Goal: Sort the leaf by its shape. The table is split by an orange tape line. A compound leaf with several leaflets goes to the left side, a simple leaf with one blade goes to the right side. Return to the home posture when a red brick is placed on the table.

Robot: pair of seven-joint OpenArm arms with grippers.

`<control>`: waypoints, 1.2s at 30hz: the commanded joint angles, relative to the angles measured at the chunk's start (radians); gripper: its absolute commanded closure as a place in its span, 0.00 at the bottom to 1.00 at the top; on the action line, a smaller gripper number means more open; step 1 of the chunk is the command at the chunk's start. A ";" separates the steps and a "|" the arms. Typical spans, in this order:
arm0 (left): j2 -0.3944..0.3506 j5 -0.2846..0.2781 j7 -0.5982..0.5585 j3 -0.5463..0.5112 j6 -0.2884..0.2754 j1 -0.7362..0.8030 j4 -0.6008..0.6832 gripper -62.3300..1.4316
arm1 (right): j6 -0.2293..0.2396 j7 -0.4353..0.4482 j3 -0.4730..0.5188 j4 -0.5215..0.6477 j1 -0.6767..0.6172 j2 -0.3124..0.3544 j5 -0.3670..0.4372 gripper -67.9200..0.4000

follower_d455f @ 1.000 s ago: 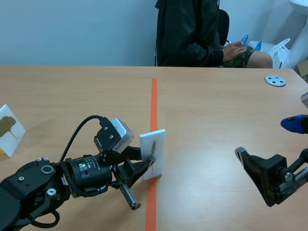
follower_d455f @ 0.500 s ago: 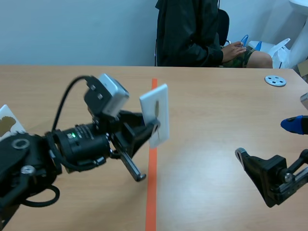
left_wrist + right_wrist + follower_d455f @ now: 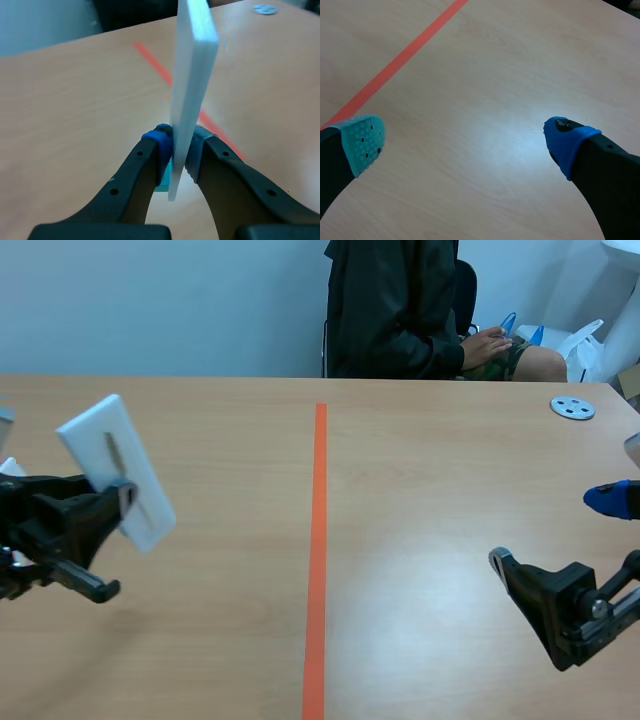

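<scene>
Currently: left gripper (image 3: 118,502) is clamped on the lower edge of the white leaf card (image 3: 115,472), squeezing both faces. The card is tilted, clear of the table (image 3: 450,470), and well left of the orange tape line (image 3: 318,540). Leaf shape is not legible from these views. Right gripper (image 3: 467,142) is wide open, holds nothing, and sits over the right half. Judged step: carrying the card to the left side. Next move calls for lowering the card onto the table, then releasing; a card set on its thin edge may tip.
</scene>
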 commanded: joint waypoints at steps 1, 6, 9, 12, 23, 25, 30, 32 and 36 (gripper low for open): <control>0.000 -0.024 -0.016 -0.023 0.018 -0.014 -0.014 0.91 | 0.000 0.008 0.002 0.017 0.012 -0.001 0.011 0.00; 0.000 -0.108 0.008 -0.097 0.066 -0.014 -0.064 0.91 | 0.000 0.008 0.002 0.017 0.012 -0.001 0.011 0.00; 0.001 -0.139 0.000 -0.114 0.133 -0.018 -0.114 0.91 | 0.000 0.008 0.002 0.017 0.012 -0.001 0.011 0.00; 0.003 -0.143 -0.007 -0.125 0.159 -0.040 -0.181 0.91 | 0.000 0.008 0.002 0.017 0.012 -0.001 0.011 0.00; 0.017 -0.168 -0.083 -0.125 0.177 -0.189 -0.455 0.91 | 0.000 0.008 0.002 0.017 0.012 -0.013 0.011 0.00; 0.018 -0.168 -0.096 -0.125 0.180 -0.209 -0.497 0.91 | 0.000 0.008 0.002 0.017 0.012 -0.018 0.011 0.00; 0.019 -0.168 -0.154 -0.125 0.195 -0.226 -0.564 0.91 | 0.000 0.003 0.002 0.016 0.011 -0.032 0.011 0.00; 0.019 -0.168 -0.166 -0.125 0.195 -0.225 -0.579 0.91 | 0.000 0.000 0.002 0.016 0.012 -0.034 0.011 0.00; 0.019 -0.168 -0.165 -0.125 0.195 -0.225 -0.591 0.91 | 0.000 0.000 0.002 0.016 0.012 -0.034 0.011 0.00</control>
